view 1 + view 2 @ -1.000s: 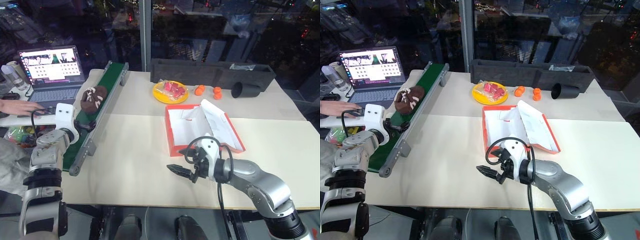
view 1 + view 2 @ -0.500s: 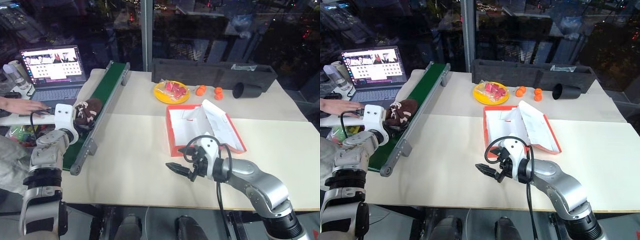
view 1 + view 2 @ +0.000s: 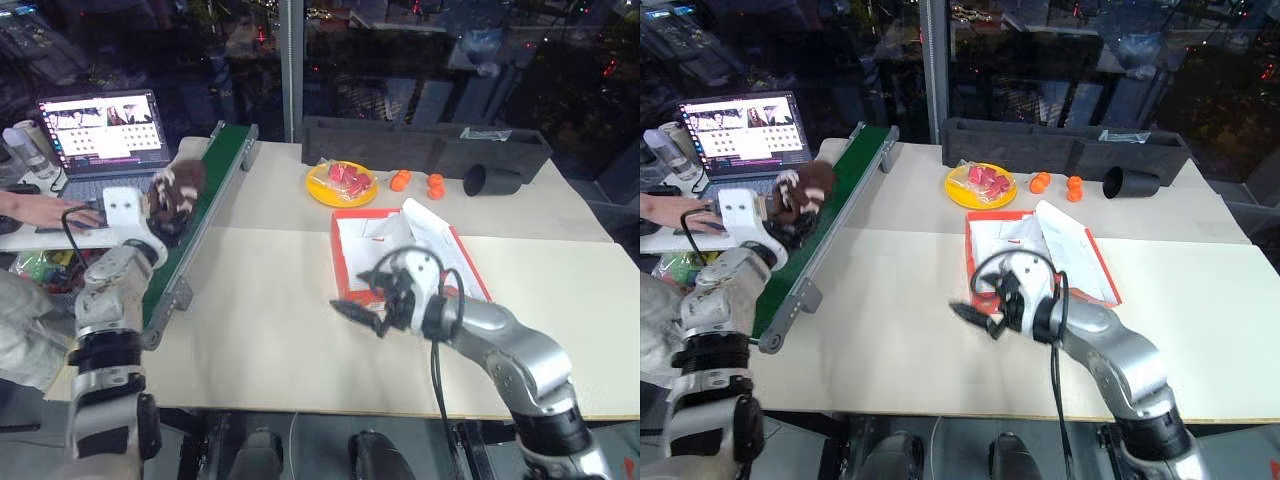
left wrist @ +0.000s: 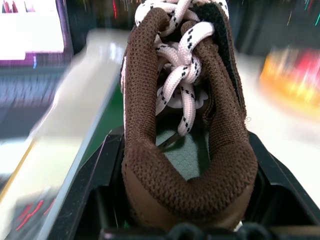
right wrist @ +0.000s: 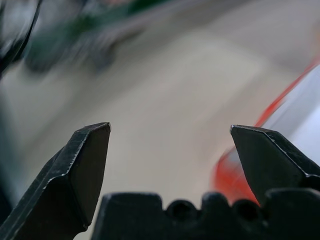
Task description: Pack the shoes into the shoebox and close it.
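My right gripper (image 3: 357, 312) hangs spread wide and empty, just left of the open shoebox (image 3: 372, 250) at mid-table. Farther off on the left, my left gripper (image 3: 790, 215) clasps a brown shoe (image 4: 186, 107) above the green conveyor (image 3: 205, 190).

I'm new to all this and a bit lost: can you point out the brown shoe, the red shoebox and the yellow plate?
brown shoe (image 4: 187, 90), left wrist view, on its white laces.
red shoebox (image 3: 372, 243), left eye view, on its white inside.
yellow plate (image 3: 318, 190), left eye view, on its rim.

Left gripper (image 4: 185, 150) fingers clamp a load; right gripper (image 5: 170, 165) fingers spread wide.
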Robot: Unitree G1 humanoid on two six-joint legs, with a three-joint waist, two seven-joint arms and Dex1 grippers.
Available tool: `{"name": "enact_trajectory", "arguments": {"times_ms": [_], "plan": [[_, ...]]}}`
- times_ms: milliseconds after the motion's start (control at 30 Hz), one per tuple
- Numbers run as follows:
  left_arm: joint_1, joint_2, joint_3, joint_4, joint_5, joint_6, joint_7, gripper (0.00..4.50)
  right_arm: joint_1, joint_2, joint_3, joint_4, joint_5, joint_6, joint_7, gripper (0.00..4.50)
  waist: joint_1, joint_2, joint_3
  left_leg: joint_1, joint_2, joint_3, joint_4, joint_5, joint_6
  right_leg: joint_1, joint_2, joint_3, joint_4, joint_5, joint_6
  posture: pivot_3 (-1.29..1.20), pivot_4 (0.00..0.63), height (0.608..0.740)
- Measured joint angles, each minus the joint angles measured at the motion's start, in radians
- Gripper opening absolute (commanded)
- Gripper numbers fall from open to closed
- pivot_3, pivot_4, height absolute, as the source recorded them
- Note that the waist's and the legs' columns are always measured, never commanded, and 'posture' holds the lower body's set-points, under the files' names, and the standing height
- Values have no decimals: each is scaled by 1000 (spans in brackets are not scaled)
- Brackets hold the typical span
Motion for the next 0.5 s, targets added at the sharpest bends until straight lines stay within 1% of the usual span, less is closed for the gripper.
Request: {"name": "enact_trajectory", "arguments": {"times_ms": [67, 133, 167, 200, 267, 333, 400, 500], "plan": [[-28, -50, -22, -74, -28, 16, 12, 2311, -104, 98, -100, 75, 45, 52, -110, 4500, 1, 0, 0, 0, 0, -1, 0, 0, 0, 1, 0, 0, 0, 0, 0, 0, 150, 681], [-37, -111, -50, -137, -53, 52, 23, 2311, -207, 263, -285, 203, 180, 109, -280, 4500, -1, 0, 0, 0, 0, -1, 0, 0, 0, 1, 0, -1, 1, 0, 0, 0, 150, 681], [-37, -150, -79, -161, -65, 73, 26, 2311, -246, 321, -365, 260, 255, 137, -360, 4500, -1, 0, 0, 0, 0, -1, -1, 0, 0, 0, 0, -1, 1, 0, 0, 0, 150, 681], [-37, -182, -110, -176, -74, 92, 30, 2311, -262, 351, -397, 287, 293, 162, -401, 4500, 0, 0, 0, -2, -1, -3, -1, 0, 0, 0, -1, -3, 1, 0, 0, 0, 150, 681], [-37, -245, -147, -194, -90, 125, 44, 2311, -277, 397, -421, 306, 365, 217, -464, 4500, -3, 1, 0, -4, -1, -3, -1, 0, 0, -3, -1, -3, 1, 0, 0, 0, 150, 681], [-38, -289, -189, -216, -109, 154, 45, 2311, -307, 414, -454, 317, 462, 245, -533, 4500, -4, 2, 1, -8, -2, -4, -1, 0, 0, -5, -2, -4, 3, 0, 0, 0, 150, 681], [-38, -304, -213, -239, -120, 175, 42, 2311, -339, 415, -482, 317, 532, 250, -591, 4500, -11, 2, 0, -9, -2, -4, -1, 0, 0, -6, -2, -4, 2, 0, 0, 0, 150, 681], [-36, -304, -224, -256, -121, 186, 30, 2311, -346, 404, -492, 317, 581, 251, -649, 4500, -23, 2, 1, -8, -2, -5, -1, 0, 1, -6, -1, -5, 1, 0, 0, 0, 150, 681]]}}
